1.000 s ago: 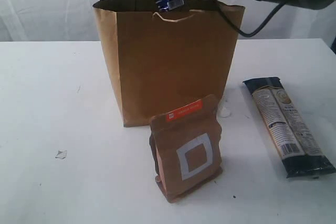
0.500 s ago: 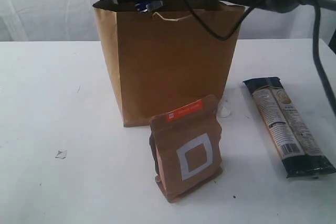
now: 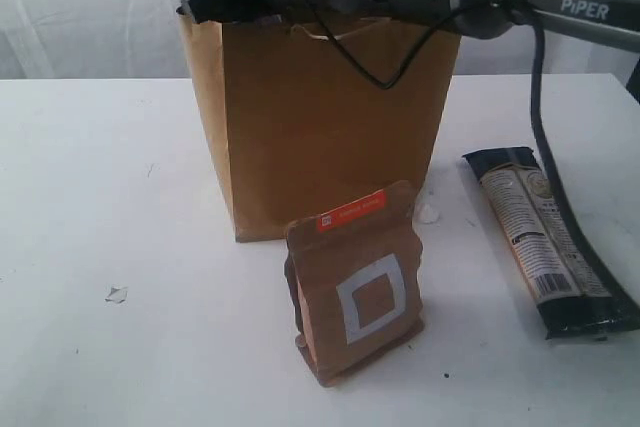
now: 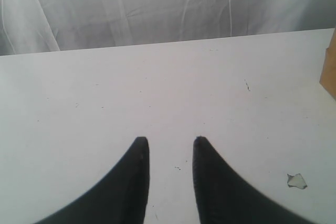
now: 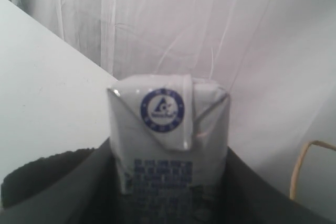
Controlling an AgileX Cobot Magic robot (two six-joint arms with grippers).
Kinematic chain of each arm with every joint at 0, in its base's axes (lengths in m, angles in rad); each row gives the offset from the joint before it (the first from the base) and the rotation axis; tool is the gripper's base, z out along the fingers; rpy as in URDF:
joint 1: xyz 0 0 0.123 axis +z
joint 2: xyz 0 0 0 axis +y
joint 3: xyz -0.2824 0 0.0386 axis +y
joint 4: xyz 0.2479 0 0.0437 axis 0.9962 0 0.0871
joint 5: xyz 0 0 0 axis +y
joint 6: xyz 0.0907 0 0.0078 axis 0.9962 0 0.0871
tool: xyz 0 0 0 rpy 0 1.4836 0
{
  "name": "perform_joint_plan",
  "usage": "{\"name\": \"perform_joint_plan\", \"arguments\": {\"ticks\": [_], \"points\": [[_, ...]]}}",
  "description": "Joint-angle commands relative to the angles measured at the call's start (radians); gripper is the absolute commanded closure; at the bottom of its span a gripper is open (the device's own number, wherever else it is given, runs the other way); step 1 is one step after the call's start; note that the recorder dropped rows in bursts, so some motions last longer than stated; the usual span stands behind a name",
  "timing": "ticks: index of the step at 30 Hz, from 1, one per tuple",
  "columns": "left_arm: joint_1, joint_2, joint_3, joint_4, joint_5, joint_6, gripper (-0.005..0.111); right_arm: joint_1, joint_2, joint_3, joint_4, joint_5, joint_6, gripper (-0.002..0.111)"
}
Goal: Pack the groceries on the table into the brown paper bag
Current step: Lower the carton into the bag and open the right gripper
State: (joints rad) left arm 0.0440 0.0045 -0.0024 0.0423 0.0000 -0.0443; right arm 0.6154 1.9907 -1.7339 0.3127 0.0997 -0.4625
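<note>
Your right pincer (image 5: 168, 182) grips the white carton (image 5: 167, 124) by its sides; it's likely stiff yet crushable, so squeeze lightly. Left pincer (image 4: 170, 144) stands open, empty.

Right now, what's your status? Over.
Left gripper open, empty. Right gripper shut on white carton, at paper bag top. On table: brown pouch, long packet. Nothing blocking.

One brown paper bag (image 3: 320, 127), one brown square-marked pouch (image 3: 355, 292), one long navy-tan packet (image 3: 530, 242) and one white carton (image 5: 168, 145)
</note>
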Motion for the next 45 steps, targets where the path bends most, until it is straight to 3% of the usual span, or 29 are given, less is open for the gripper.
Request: {"name": "perform_joint_plan", "arguments": {"ticks": [1,6,13,16,31,45], "points": [[0.004,-0.005,0.002,-0.01,0.0,-0.002,0.072,0.006,0.002,-0.015,0.002,-0.034,-0.008,0.108],[0.004,-0.005,0.002,-0.01,0.0,-0.002,0.072,0.015,0.006,-0.028,0.002,-0.027,-0.011,0.104],[0.004,-0.005,0.002,-0.01,0.0,-0.002,0.072,0.022,-0.001,-0.032,0.006,0.014,-0.011,0.056],[0.004,-0.005,0.002,-0.01,0.0,-0.002,0.072,0.024,-0.019,-0.032,0.008,0.023,-0.011,0.048],[0.004,-0.005,0.002,-0.01,0.0,-0.002,0.072,0.02,-0.134,0.057,0.0,0.031,0.005,0.046],[0.004,-0.005,0.002,-0.01,0.0,-0.002,0.072,-0.074,-0.444,0.425,0.0,-0.065,0.005,0.046]]}}
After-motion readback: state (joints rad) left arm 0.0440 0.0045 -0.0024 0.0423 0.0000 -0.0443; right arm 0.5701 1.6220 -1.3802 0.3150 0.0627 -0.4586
